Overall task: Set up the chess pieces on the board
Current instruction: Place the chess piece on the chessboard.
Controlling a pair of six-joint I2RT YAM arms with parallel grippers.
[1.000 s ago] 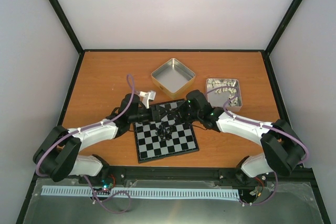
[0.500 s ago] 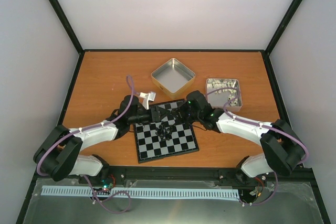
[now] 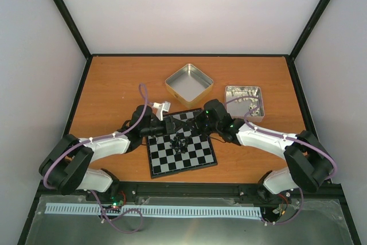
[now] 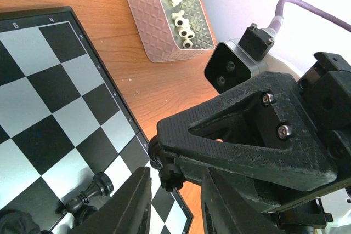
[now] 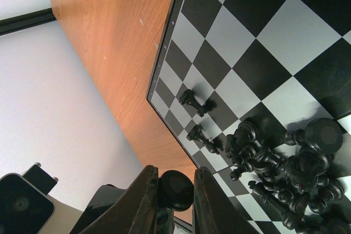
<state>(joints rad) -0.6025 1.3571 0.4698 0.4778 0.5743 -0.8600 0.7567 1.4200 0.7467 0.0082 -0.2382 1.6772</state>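
The board (image 3: 182, 146) lies at the table's middle with a heap of black chess pieces (image 3: 180, 140) on it. In the right wrist view the heap (image 5: 285, 163) lies on its squares, and two pieces (image 5: 192, 101) lie near the board's edge. My right gripper (image 5: 175, 176) is shut on one black piece (image 5: 176, 190), held above the board's far edge. My left gripper (image 4: 174, 182) faces it, jaws open on either side of that same piece (image 4: 171, 175), with gaps on both sides. The two grippers meet at the board's far side, left gripper (image 3: 174, 123) against right gripper (image 3: 196, 122).
An empty square metal tin (image 3: 188, 83) sits behind the board. A second tin (image 3: 244, 100) at the back right holds pale pieces, and its ribbed wall (image 4: 143, 20) shows in the left wrist view. A loose black piece (image 4: 90, 190) lies near the board's corner.
My left gripper has barely moved, but its jaws have narrowed around the held piece. The right arm has hardly moved.
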